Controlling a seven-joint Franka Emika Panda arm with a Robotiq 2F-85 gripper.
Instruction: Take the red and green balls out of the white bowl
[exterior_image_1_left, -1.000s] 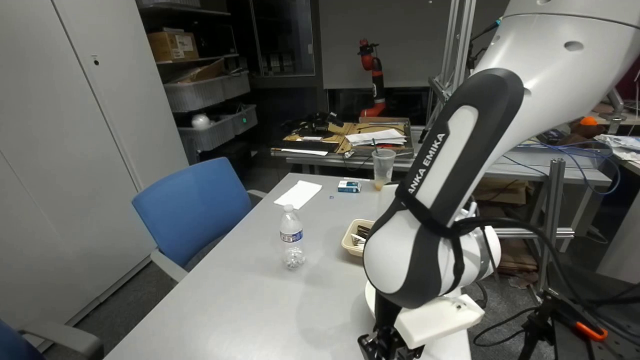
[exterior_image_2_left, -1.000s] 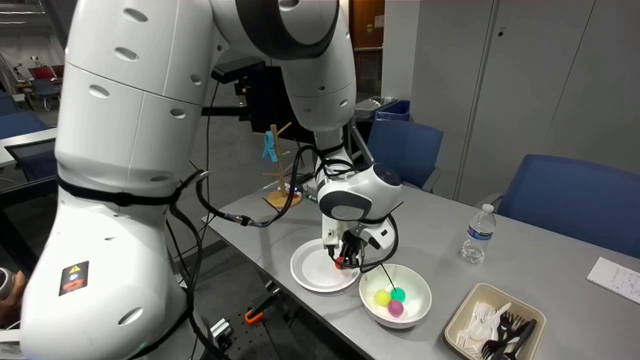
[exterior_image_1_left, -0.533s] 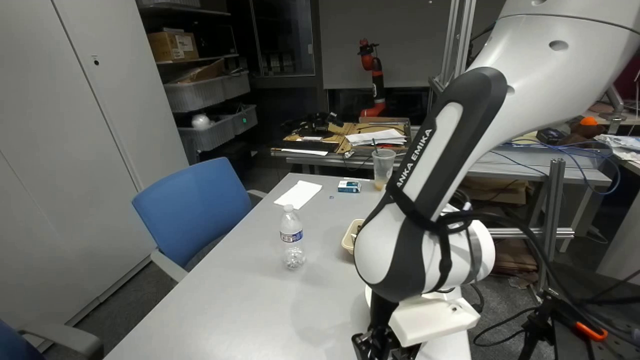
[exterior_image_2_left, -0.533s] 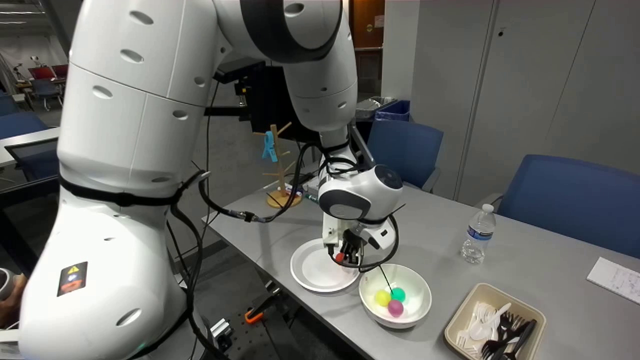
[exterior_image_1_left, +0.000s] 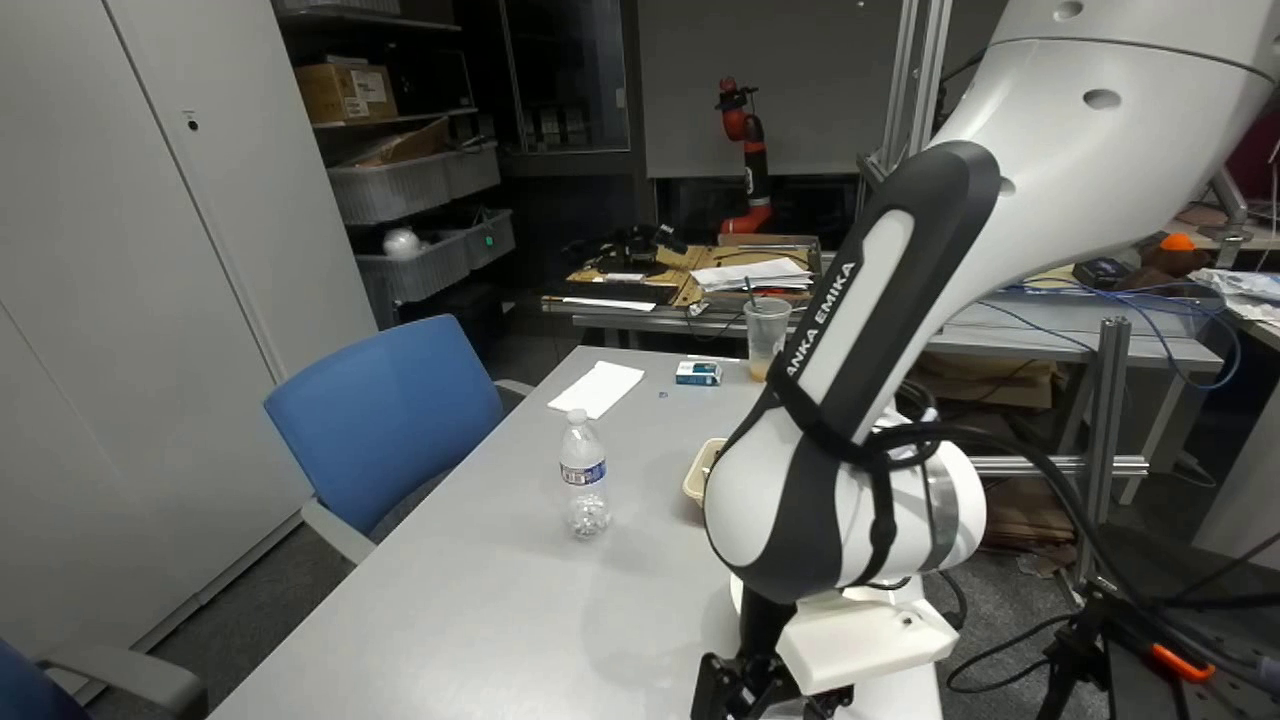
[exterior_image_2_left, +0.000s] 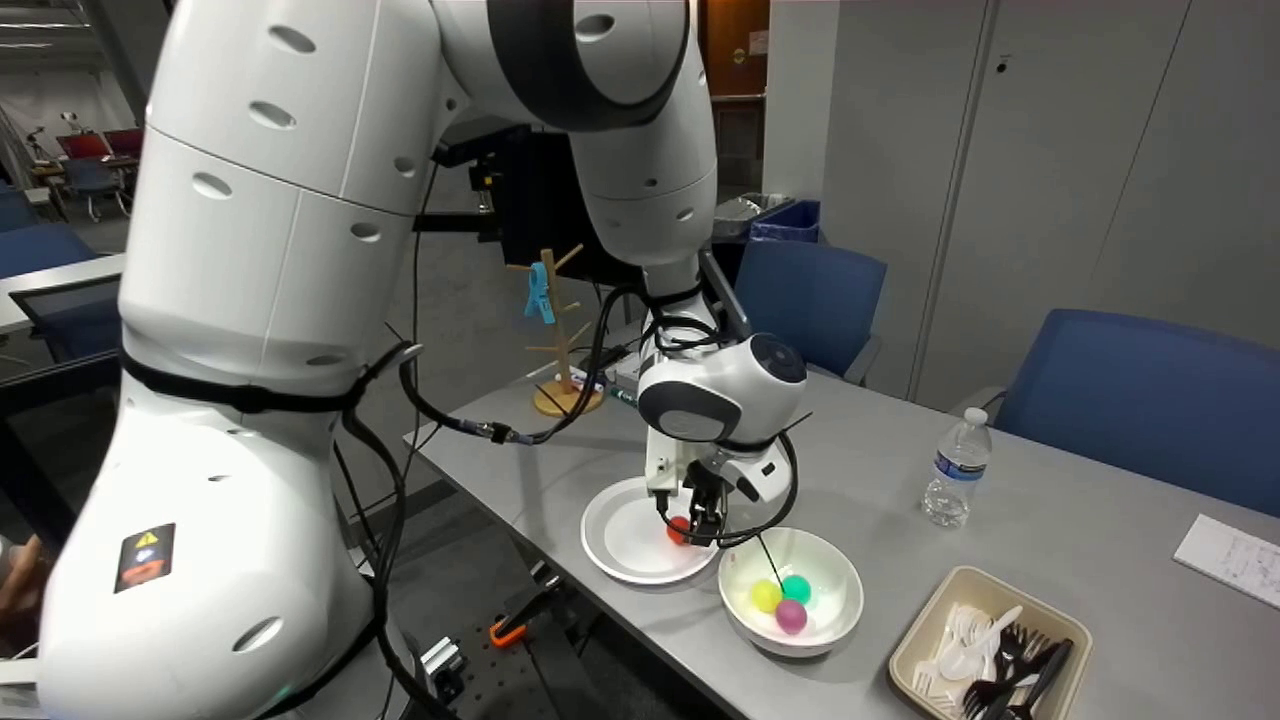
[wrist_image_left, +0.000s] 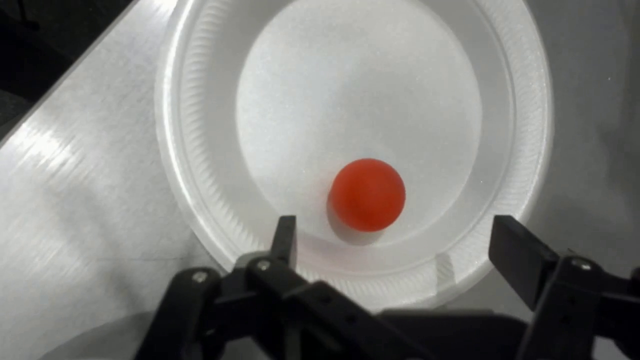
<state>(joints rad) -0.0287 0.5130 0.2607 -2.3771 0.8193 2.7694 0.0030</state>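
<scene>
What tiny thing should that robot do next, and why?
Probably lift the open gripper slightly, clear of the white plate. The red ball appears to lie on that plate, out of the grip, while the green ball sits in the white bowl, so the gripper seems needed there next.

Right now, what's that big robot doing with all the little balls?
The robot arm is here to take the red ball and the green ball out of the white bowl. The red one is out, lying on the white plate. The claw is open over the plate's edge and holds nothing. The green one isn't out yet: it sits in the bowl with a yellow ball and a purple ball.
</scene>
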